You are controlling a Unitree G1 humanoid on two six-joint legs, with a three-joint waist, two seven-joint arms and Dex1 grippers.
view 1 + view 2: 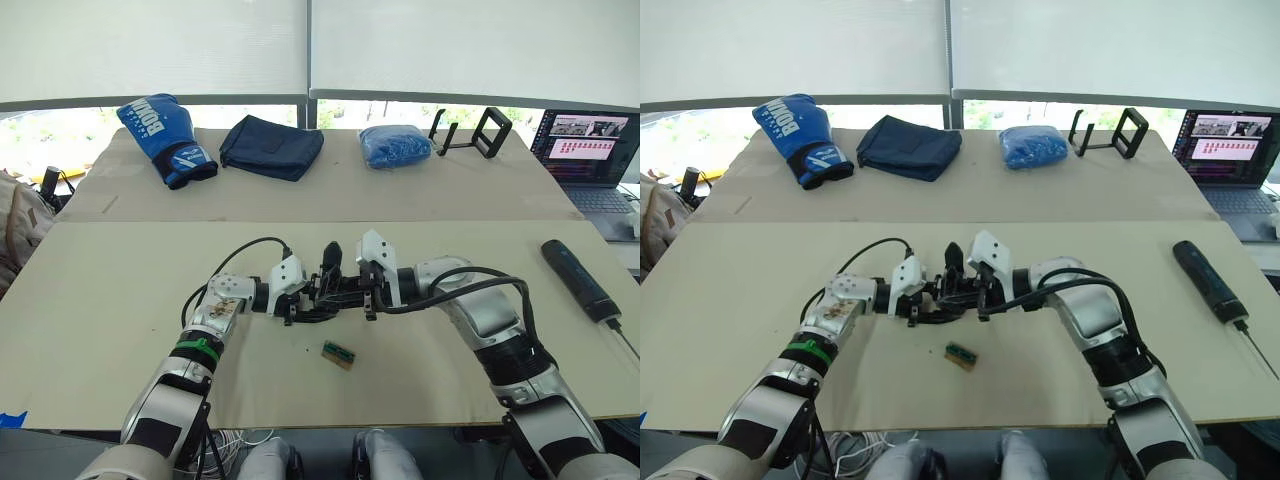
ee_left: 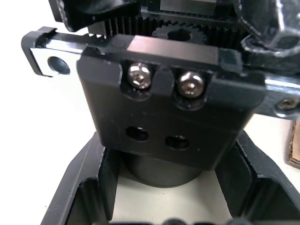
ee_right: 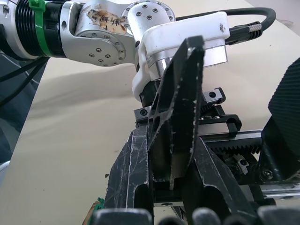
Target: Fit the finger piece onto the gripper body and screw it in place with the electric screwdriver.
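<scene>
At frame centre, the left gripper (image 1: 303, 305) clamps the gripper body (image 2: 164, 122) between its fingers. The right gripper (image 1: 352, 290) is closed on the finger piece (image 3: 177, 101), held upright against that body. The electric screwdriver (image 1: 581, 279) lies at right on the table (image 1: 100, 290), well apart.
</scene>
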